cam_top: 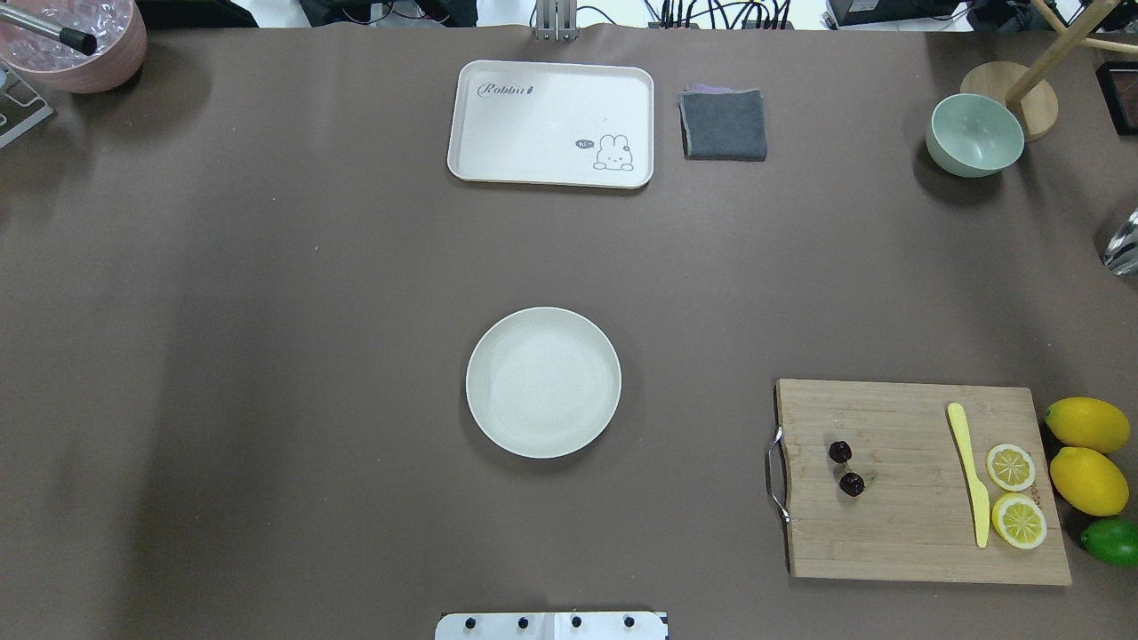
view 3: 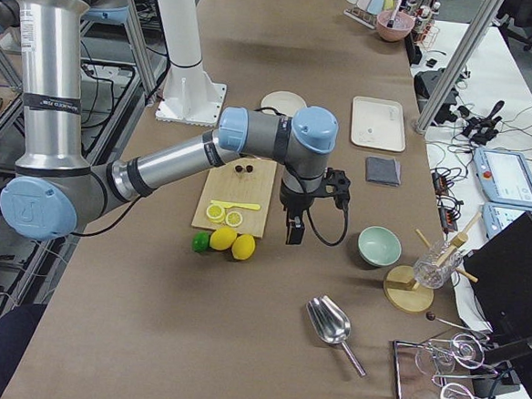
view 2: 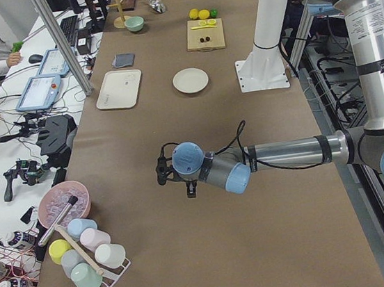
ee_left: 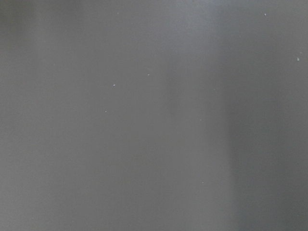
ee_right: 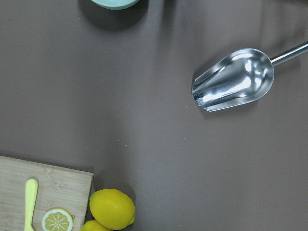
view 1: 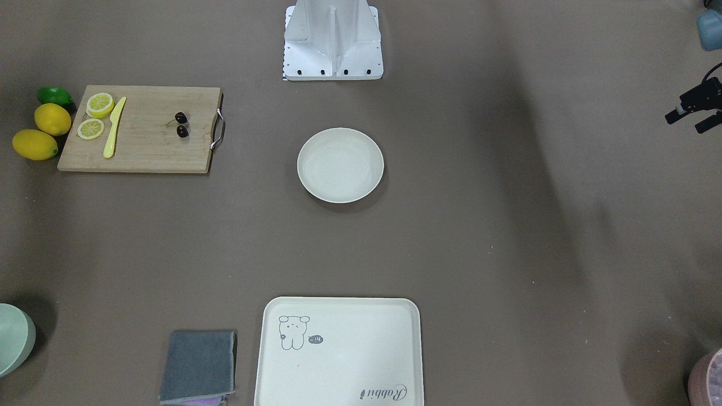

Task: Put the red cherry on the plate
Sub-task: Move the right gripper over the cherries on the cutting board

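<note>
The red cherry (cam_top: 845,467), a pair of tiny dark glossy fruits on thin green stems, lies on the wooden cutting board (cam_top: 898,533) near its metal handle; it also shows in the front view as the cherry (view 1: 181,124). The round off-white plate (cam_top: 543,382) sits empty mid-table, well apart from the board. My left gripper (view 1: 685,123) hovers at the table's far left end, fingers apart, holding nothing. My right gripper (view 3: 293,229) hangs above the table beyond the lemons, away from the cherry; it is open.
On the board lie a yellow knife (cam_top: 969,471) and two lemon slices (cam_top: 1013,493); two lemons (cam_top: 1086,453) and a lime (cam_top: 1111,540) sit beside it. A cream tray (cam_top: 551,124), grey cloth (cam_top: 724,124), green bowl (cam_top: 974,133) and metal scoop (ee_right: 233,82) stand farther off.
</note>
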`<control>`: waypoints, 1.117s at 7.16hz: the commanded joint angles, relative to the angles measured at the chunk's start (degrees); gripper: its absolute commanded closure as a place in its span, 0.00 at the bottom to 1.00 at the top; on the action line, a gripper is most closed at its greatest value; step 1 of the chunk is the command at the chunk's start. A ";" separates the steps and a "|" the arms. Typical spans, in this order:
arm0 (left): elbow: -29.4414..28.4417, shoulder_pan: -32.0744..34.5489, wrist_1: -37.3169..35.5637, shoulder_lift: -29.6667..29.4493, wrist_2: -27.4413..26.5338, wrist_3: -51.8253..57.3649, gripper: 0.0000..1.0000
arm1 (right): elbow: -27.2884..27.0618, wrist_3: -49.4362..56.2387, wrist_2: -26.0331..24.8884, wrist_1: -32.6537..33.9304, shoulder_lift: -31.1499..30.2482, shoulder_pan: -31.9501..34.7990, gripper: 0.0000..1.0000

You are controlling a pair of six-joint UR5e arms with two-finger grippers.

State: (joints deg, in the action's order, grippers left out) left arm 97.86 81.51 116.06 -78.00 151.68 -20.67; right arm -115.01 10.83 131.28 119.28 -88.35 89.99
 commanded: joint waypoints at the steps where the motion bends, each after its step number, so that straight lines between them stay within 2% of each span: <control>1: 0.14 0.32 -2.32 -1.36 1.50 1.16 0.02 | -5.63 -4.13 0.37 0.08 0.12 -4.02 0.00; 3: 0.58 0.67 -2.33 -1.89 1.87 1.16 0.02 | -11.00 -10.79 2.13 -0.01 -0.33 -8.14 0.01; 4: 0.58 0.67 -2.42 -1.98 2.04 1.16 0.02 | -13.90 -18.14 2.05 -0.88 0.37 -13.12 0.01; 6: 0.67 1.46 -3.29 -2.33 2.04 1.16 0.02 | -14.46 -24.08 1.44 -1.24 6.41 -22.70 0.01; 8: 0.84 1.37 -6.02 -4.26 2.13 1.16 0.02 | -13.23 -30.76 -1.55 -1.06 14.06 -31.77 0.01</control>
State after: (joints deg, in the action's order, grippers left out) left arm 98.53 82.84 111.23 -81.49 153.74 -19.51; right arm -129.00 -16.35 131.20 118.15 -78.72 63.64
